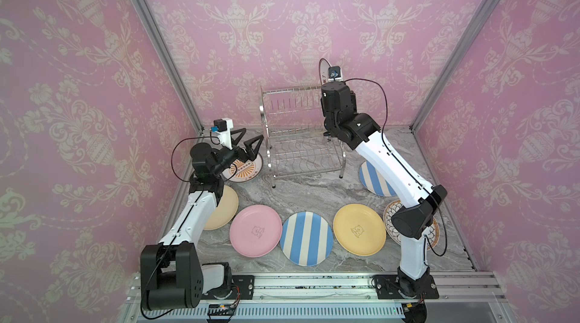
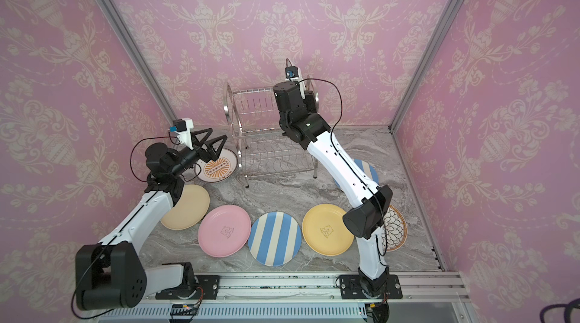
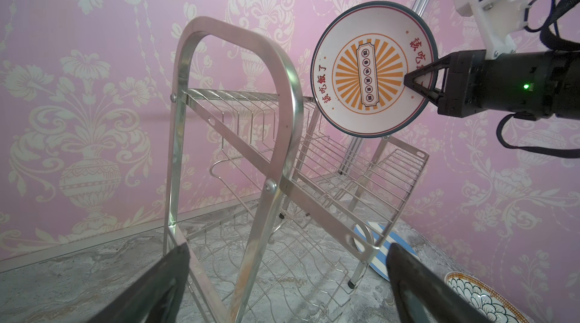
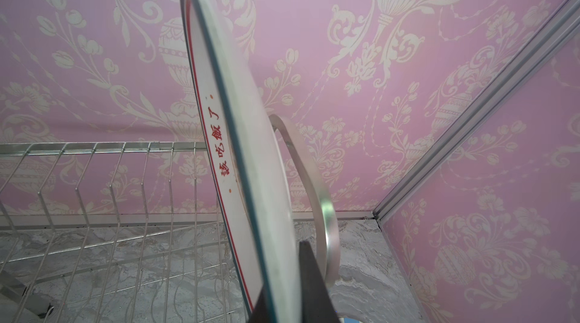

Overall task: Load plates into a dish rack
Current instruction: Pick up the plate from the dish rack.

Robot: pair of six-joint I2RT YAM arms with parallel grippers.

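**Sunburst plate poised over rack's upper shelf**

A sunburst plate (image 3: 373,70) is held on edge, slightly tilted, over the right end of the upper shelf of the rack (image 3: 177,136), just beside the rack's right arch. Whether its lower rim has met the wires cannot be told. It is pinched at the rim by the right gripper (image 3: 408,81), whose jaws are closed on it.

No plate is seated in the rack, which stands near the far edge of the table (image 1: 298,192). Seven plates lie flat around it:
- a second sunburst plate (image 1: 243,169) by the left edge beside the rack
- a striped plate (image 1: 372,180) by the rack's right legs
- a cream plate (image 1: 224,208) partly under the left arm
- a pink plate (image 1: 255,230), a second striped plate (image 1: 306,238) and a yellow plate (image 1: 359,228) along the near edge
- a petal plate (image 1: 390,217) toward the right edge, partly hidden by the right arm

The left gripper (image 1: 251,136) is seen empty, jaws spread, above the second sunburst plate.

Several risks are judged from here. Because the plate is held only at its rim, it could swing or slip if lowered quickly. Its closeness to the arch means the metal could be struck. With the tilt uncorrected, the rim could land across the wires instead of between them. The light rack could be pushed or tipped. A plate released before it is seated could drop through to the lower shelf.
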